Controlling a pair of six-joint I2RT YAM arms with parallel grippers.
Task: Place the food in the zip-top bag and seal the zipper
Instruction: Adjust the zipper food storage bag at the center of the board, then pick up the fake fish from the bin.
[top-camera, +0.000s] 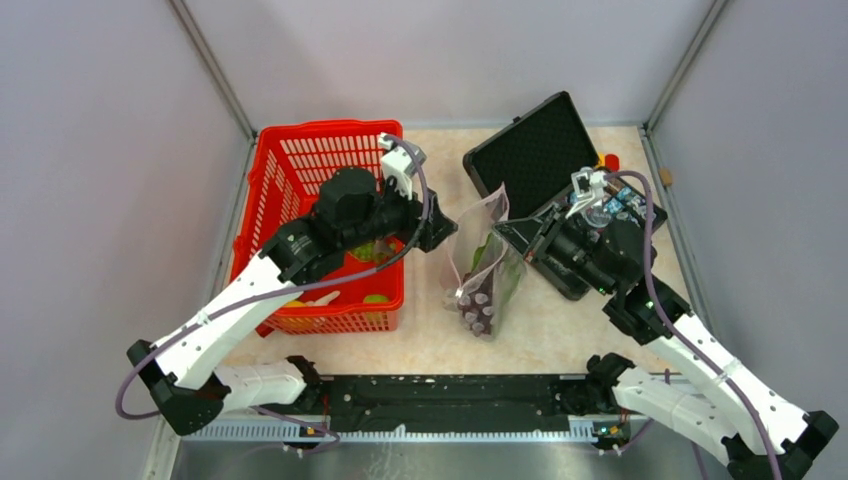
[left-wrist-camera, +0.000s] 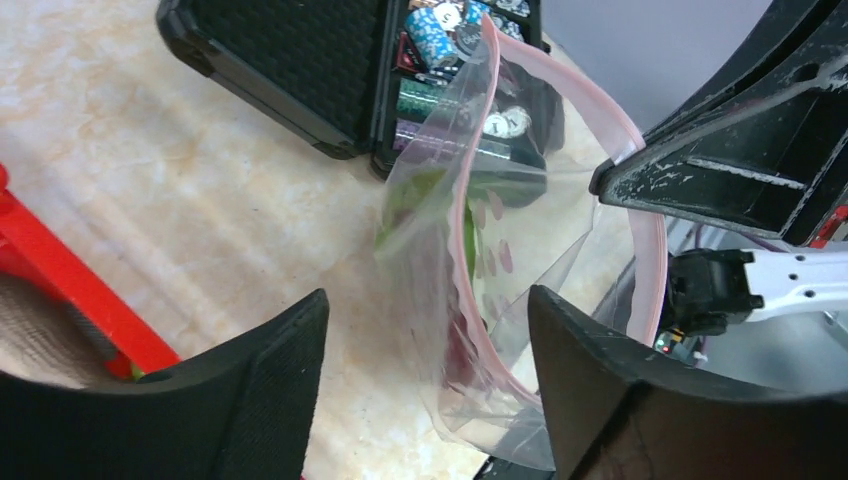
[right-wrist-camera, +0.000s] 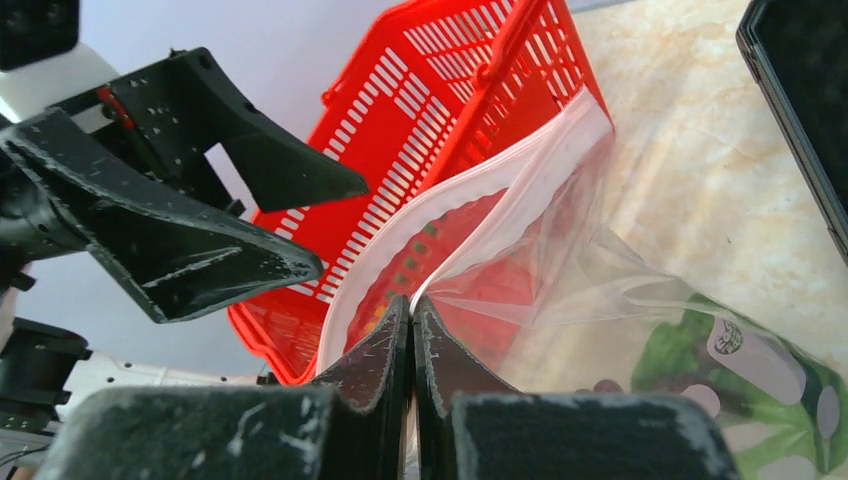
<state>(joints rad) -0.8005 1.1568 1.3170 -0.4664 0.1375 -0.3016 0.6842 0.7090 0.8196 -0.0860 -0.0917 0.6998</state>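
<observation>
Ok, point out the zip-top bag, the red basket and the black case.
zip-top bag (top-camera: 480, 255): top external view, clear side.
red basket (top-camera: 330, 127): top external view, far rim.
black case (top-camera: 530, 150): top external view, foam lid.

Table (top-camera: 570, 330): I see a beige marbled top.
Red basket (top-camera: 300, 165): left of my left fingers (left-wrist-camera: 260, 400).
Black case (top-camera: 530, 150): beyond my right fingers (right-wrist-camera: 380, 360).
Zip-top bag (top-camera: 485, 280): between both finger pairs, lower end on the table.
</observation>
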